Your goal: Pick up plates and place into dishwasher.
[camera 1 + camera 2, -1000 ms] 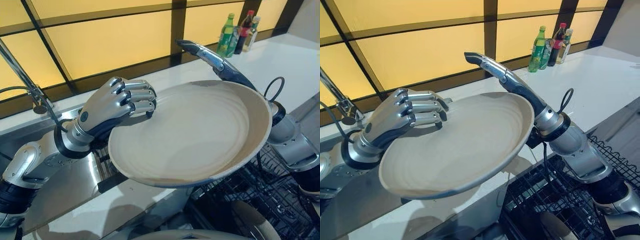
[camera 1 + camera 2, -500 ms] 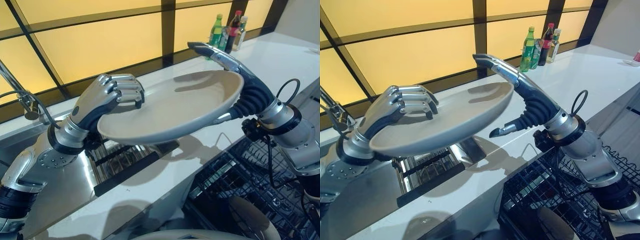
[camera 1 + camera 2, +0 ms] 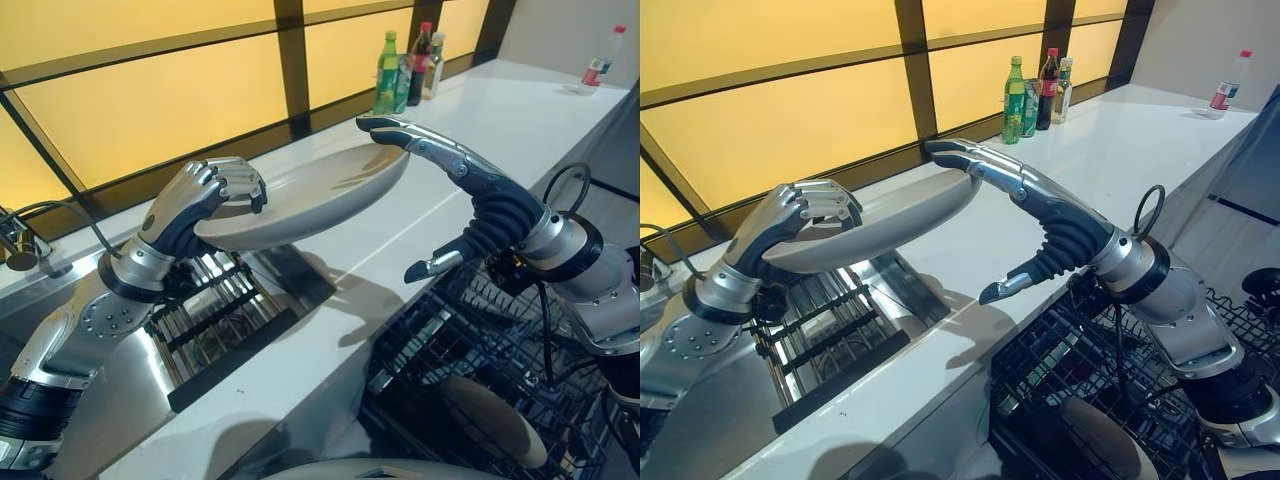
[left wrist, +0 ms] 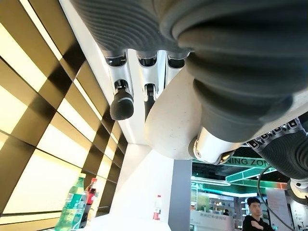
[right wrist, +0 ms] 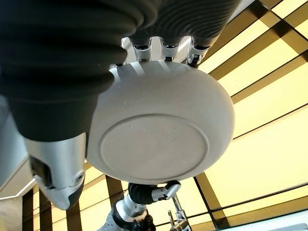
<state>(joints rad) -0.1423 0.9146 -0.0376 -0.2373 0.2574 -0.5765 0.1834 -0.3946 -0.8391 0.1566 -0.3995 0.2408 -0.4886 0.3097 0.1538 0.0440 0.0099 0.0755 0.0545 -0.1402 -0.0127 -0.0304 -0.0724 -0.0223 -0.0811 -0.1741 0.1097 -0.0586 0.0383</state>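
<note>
Cream plate [image 3: 310,192] hangs above the counter [image 3: 480,140], my left hand [image 3: 205,195] curled over its near rim, my right hand [image 3: 450,170] laid flat on the far rim, fingers straight. I should close the right thumb underneath before swinging toward the dishwasher rack [image 3: 470,350].

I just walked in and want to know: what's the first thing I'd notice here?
A big cream plate held up in the air above the white counter. The left hand curls its fingers over one rim, and the right hand lays straight fingers on the opposite edge. Below, at the right, a black dishwasher rack waits with a plate already in it, and bottles stand by the glowing yellow wall.
</note>
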